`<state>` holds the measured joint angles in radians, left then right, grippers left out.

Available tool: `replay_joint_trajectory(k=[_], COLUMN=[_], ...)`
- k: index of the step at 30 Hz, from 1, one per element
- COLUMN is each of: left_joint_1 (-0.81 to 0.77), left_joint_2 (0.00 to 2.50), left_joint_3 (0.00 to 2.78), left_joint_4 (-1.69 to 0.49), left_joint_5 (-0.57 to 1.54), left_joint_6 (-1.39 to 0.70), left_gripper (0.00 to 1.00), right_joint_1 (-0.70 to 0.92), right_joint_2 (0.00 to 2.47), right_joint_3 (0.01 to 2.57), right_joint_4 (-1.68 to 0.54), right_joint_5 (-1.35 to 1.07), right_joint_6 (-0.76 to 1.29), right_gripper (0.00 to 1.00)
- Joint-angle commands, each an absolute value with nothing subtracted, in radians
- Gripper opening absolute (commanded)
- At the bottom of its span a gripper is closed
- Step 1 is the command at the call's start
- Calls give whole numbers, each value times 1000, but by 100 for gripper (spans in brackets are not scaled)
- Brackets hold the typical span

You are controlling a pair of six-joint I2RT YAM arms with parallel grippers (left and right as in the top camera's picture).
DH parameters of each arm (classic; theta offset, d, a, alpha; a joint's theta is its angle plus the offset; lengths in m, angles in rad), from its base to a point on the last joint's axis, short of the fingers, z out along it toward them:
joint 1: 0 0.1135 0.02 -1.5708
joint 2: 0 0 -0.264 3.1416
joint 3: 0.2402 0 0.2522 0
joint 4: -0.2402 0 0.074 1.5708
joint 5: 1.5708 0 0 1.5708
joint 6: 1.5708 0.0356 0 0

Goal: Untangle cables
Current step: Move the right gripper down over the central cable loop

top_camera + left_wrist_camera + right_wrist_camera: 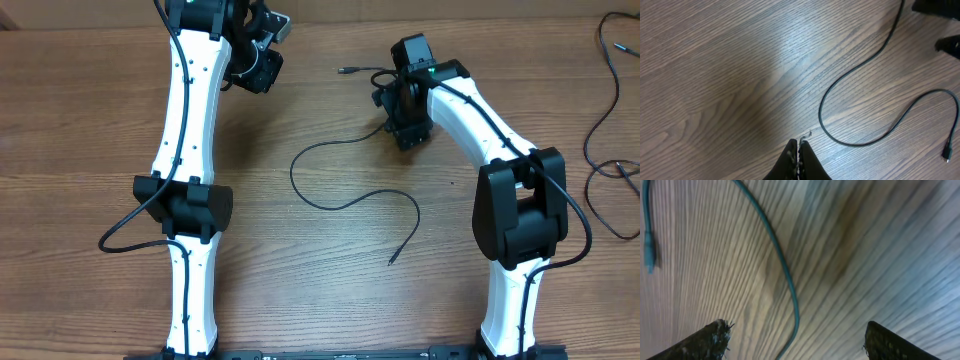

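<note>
A thin black cable (330,207) lies in a loose S-curve mid-table, with one plug end (391,262) toward the front. Its other end runs up under my right gripper (405,128). A second short strand with a plug (345,70) lies just left of that gripper. In the right wrist view the gripper (797,330) is open, and a cable (787,280), which looks teal there, passes between the fingers on the table with a plug end (649,250) at far left. My left gripper (263,68) (798,146) is shut and empty, with the cable (826,90) to its right.
Other thin black cords (600,110) lie at the table's far right edge. Thicker black robot cables (120,230) hang off the arm links. Both arm bases stand at the front edge.
</note>
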<state>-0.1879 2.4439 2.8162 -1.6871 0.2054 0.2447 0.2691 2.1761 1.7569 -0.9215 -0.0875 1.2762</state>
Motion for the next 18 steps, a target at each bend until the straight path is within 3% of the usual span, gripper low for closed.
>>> replay_joint_trajectory(k=[1, 6, 8, 10, 11, 14, 16, 17, 18], left_joint_1=[-189, -189, -189, -189, -189, -189, -190, -190, -190], left_joint_2=[2423, 2423, 2423, 2423, 2423, 2423, 2423, 2423, 2423], left_joint_3=[2832, 2832, 2832, 2832, 2832, 2832, 2832, 2831, 2831], left_joint_4=[-1689, -1690, -1689, -1690, -1690, -1689, -1689, -1690, -1689], left_joint_5=[204, 203, 203, 203, 203, 204, 204, 208, 211], left_joint_6=[227, 221, 221, 221, 221, 220, 207, 197, 197], left_gripper=[4, 4, 4, 4, 4, 4, 4, 4, 4], right_joint_1=[270, 275, 275, 276, 277, 277, 277, 277, 278], right_joint_2=[2175, 2175, 2175, 2175, 2175, 2175, 2175, 2175, 2175], right_joint_3=[1760, 1761, 1761, 1761, 1761, 1761, 1761, 1761, 1761], right_joint_4=[-917, -944, -941, -963, -982, -1089, -1148, -1177, -1181], right_joint_5=[-203, -211, -212, -212, -212, -212, -212, -230, -247], right_joint_6=[1255, 1018, 763, 486, 348, -115, -358, -548, -612], right_gripper=[87, 91, 100, 100, 100, 82, 82, 89, 89])
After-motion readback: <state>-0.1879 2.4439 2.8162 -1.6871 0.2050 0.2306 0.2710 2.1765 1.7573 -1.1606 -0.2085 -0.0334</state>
